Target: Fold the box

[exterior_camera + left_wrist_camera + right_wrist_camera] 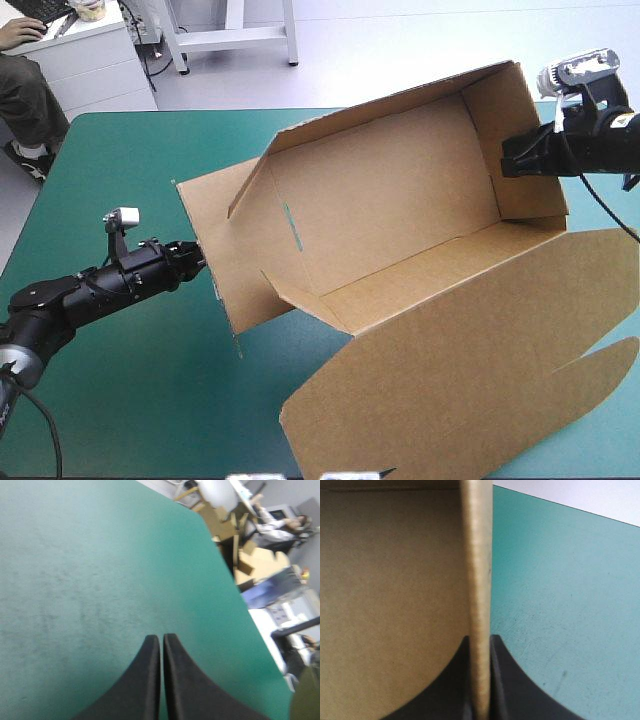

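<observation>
The brown box (400, 210) stands half formed and tilted in the middle of the table, its long walls raised and its inside facing the camera. Its big lid (470, 380) lies flat toward the front right. My right gripper (512, 160) is shut on the box's right end wall (479, 580), one black finger on each face of the board, right gripper (480, 641). My left gripper (197, 256) is shut with nothing in it, its tip close against the box's left end flap (215, 240). Ahead of the left gripper (161, 639) only teal-green cover shows.
Bare teal-green cover (140, 380) spreads at the front left and along the far edge (180, 130). The lid reaches the table's right edge. Pieces of more brown board (257, 560) lie beyond the table's edge in the left wrist view.
</observation>
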You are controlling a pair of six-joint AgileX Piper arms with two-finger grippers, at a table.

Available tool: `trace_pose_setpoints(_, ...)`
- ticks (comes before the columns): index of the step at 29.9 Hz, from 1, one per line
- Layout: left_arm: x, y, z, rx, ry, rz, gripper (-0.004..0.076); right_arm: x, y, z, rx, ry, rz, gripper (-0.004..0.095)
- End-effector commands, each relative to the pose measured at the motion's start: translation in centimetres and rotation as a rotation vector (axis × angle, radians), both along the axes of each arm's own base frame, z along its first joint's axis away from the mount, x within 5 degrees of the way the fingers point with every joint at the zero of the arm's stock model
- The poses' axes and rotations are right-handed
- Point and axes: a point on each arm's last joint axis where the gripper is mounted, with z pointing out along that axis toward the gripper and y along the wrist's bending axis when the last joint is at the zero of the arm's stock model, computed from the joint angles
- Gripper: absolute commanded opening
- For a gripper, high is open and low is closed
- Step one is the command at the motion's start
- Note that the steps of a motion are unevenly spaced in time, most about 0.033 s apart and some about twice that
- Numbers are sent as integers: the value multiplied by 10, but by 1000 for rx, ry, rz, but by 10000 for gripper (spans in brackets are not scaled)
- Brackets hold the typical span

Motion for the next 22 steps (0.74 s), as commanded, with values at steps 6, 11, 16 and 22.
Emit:
trace_pose_setpoints(6, -5, -11, 26, -225, -147, -196, 42, -12, 5, 16, 57, -57, 25, -20)
trace_pose_setpoints(11, -8, -12, 29, -231, -148, -197, 267, -10, 4, 17, 63, -83, 5, -14)
trace_pose_setpoints(16, -12, -12, 33, -229, -167, -197, 545, -7, 3, 20, 69, -118, -21, -14)
trace_pose_setpoints(22, -16, -14, 38, -233, -186, -204, 565, -5, 2, 22, 77, -145, -42, -14)
